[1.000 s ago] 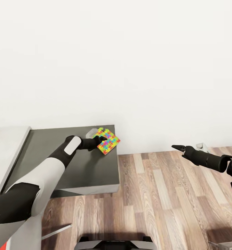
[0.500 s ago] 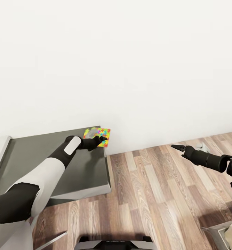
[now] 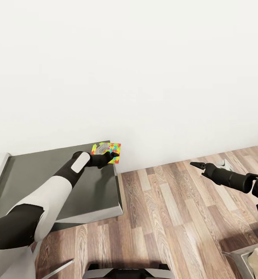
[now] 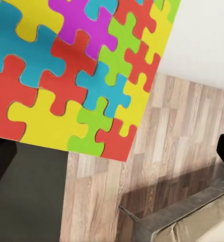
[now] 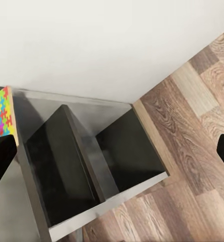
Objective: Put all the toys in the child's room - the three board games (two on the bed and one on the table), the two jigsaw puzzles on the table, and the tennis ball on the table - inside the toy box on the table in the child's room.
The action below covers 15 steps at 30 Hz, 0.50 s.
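The left hand (image 3: pixel 105 158) is open and empty above a jigsaw puzzle (image 3: pixel 110 151), which lies on the far corner of the dark grey surface (image 3: pixel 47 182), left of centre in the head view. The right hand (image 3: pixel 195 166) hangs over the wood floor (image 3: pixel 175 217) at the right with nothing in it, its fingers spread wide apart.

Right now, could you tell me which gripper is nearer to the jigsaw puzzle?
Left. The left gripper is at the jigsaw puzzle over the dark cabinet corner; the right gripper hangs over the wood floor, well apart.
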Tool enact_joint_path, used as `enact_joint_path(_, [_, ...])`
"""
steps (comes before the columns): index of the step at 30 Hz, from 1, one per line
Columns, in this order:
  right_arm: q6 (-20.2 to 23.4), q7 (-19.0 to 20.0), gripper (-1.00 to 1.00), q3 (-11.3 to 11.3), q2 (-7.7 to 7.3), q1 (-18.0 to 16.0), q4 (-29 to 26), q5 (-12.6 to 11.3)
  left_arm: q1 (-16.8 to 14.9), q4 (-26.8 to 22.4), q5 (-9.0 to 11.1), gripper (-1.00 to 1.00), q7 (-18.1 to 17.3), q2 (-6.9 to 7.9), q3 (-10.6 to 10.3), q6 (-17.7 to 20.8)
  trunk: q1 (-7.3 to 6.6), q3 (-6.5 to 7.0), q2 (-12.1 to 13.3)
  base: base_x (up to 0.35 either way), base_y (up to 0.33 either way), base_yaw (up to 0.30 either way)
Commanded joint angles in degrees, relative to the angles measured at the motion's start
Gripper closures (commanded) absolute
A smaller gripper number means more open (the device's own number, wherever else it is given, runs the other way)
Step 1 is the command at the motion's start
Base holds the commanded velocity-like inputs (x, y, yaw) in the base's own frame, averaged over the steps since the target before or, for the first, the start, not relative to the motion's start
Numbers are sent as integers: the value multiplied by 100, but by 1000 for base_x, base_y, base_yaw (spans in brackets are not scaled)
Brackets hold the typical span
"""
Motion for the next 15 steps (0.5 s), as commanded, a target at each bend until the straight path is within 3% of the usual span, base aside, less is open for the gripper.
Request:
enact_joint_path(1, [18,-59,-100,-3,-1,1,-18,-60,-4,-2,18,-100,7,1,-16,11,3,-8,-9,0,0,-9])
enact_joint_path(15, [18,-59,-100,-3,0,25,-77,-70,-4,-9,28,-100,4,1,-16,-62,3,-14,-9,0,0,-75])
